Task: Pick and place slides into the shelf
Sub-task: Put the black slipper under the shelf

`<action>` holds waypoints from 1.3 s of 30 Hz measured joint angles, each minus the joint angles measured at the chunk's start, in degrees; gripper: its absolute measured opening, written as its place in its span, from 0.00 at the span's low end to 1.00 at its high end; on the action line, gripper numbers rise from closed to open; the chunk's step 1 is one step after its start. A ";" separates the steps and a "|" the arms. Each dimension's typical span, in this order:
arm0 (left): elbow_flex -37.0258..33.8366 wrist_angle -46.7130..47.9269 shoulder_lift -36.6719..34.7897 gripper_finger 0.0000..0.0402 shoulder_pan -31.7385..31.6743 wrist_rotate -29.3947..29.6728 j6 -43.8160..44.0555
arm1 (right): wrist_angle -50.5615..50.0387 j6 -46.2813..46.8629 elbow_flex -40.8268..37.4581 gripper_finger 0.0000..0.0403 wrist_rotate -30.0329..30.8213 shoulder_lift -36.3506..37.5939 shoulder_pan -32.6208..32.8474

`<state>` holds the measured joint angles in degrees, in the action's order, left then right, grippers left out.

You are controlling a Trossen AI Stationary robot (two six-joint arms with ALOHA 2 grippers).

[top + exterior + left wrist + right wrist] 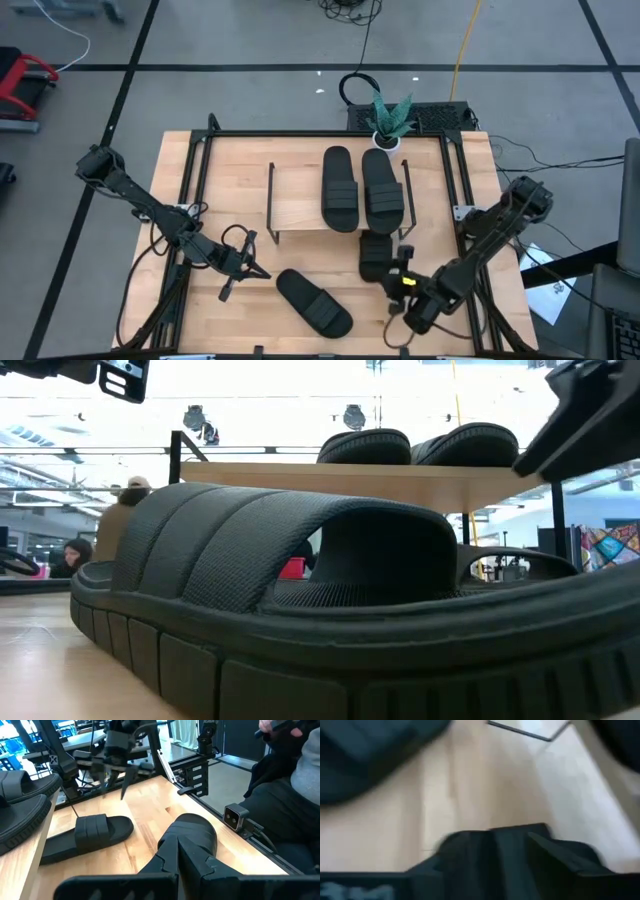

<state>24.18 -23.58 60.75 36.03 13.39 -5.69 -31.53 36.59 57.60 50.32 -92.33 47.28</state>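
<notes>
High view: light wood table (200, 180) with black rails on a grey floor with dark tape lines; the shelf (300, 196) stands mid-table with two slides (339, 187) side by side on its top board, a third slide (375, 255) just in front of the shelf, a fourth slide (313, 301) loose on the tabletop nearer the front edge. Small potted plant (388, 120) at the back edge. Left gripper (243, 265) is beside the fourth slide, fingers pressed together, holding nothing. Right gripper (400, 283) sits next to the third slide, can't tell how wide the jaws are; nothing visibly held. Low view: the fourth slide fills the frame, shelf board behind, bright lab room, a person (75, 555) at far left. Left wrist view: the slide on the wood, seated person (290, 805) beside the table. Right wrist view: blurred wood, a dark slide at top left, the black gripper fingers at the bottom.
</notes>
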 joint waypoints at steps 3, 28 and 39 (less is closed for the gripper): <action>0.00 0.08 0.00 0.01 0.01 0.00 -0.01 | 3.05 -2.16 -0.51 0.19 -2.13 -0.37 1.27; 0.00 1.48 0.00 0.01 0.02 0.00 -1.42 | 37.52 -11.00 -15.89 0.00 -16.12 -0.57 -0.51; 0.00 1.49 0.00 0.01 0.00 0.02 -2.14 | 34.90 -9.32 -15.91 0.00 -20.63 -2.26 -1.02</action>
<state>24.18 -22.09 60.75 36.03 13.41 -7.83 3.37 27.27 41.69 29.70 -94.60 46.26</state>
